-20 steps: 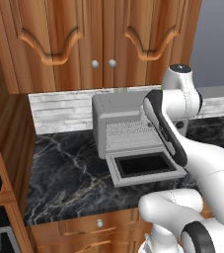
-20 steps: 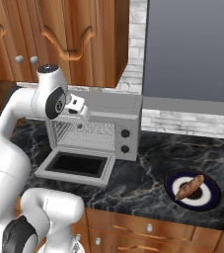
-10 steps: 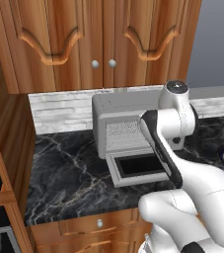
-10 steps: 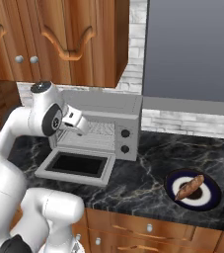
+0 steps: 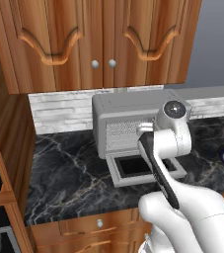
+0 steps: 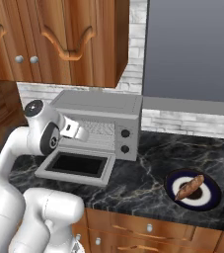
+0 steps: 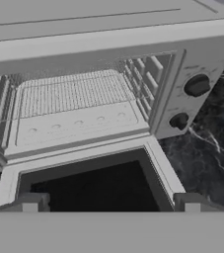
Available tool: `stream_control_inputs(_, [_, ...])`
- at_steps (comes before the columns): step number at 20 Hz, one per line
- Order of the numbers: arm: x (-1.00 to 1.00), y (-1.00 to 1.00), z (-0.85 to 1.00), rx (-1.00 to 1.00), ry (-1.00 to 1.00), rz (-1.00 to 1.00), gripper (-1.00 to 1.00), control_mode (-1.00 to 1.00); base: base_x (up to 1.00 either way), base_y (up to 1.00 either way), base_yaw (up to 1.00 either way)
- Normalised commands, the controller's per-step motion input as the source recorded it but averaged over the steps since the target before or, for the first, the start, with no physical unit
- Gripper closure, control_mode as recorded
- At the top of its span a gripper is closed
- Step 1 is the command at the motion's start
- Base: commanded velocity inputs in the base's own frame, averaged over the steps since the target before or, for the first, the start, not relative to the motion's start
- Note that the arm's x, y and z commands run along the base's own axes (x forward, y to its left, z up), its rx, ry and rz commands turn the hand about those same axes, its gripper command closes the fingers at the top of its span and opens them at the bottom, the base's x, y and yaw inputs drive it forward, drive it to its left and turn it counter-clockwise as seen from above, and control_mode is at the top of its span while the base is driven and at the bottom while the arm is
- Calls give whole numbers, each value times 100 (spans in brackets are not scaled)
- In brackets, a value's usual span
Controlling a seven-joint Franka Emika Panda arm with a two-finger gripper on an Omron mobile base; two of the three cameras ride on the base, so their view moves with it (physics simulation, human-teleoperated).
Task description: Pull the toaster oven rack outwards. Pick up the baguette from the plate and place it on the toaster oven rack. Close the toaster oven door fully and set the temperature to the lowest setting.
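Grey toaster oven (image 6: 101,121) has its door (image 6: 76,167) dropped flat; the gripper (image 7: 111,200), jaws apart, hovers over the door's near edge; baguette (image 6: 189,187) lies on the plate (image 6: 171,185) far right

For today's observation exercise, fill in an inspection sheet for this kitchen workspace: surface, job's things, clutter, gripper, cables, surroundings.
Surface: dark marbled counter, bare between oven and plate.
Job's things: toaster oven with its door lying open and flat; wire rack inside the cavity, not pulled out; baguette on the plate, to the oven's right.
Clutter: nothing seen.
Gripper: gripper open, holding nothing, facing the open cavity above the door.
Cables: nothing seen.
Surroundings: wooden wall cabinets, pale brick backsplash.
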Motion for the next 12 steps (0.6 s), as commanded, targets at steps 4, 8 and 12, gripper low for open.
stream_control_inputs(4, [20,0,-6,-10,-8,0,-100,-100,0,0,0])
stream_control_inputs(8, [30,0,0,-8,-5,0,-100,-100,0,0,0])
stream_control_inputs(12, [27,0,0,-3,-12,0,-100,-100,0,0,0])
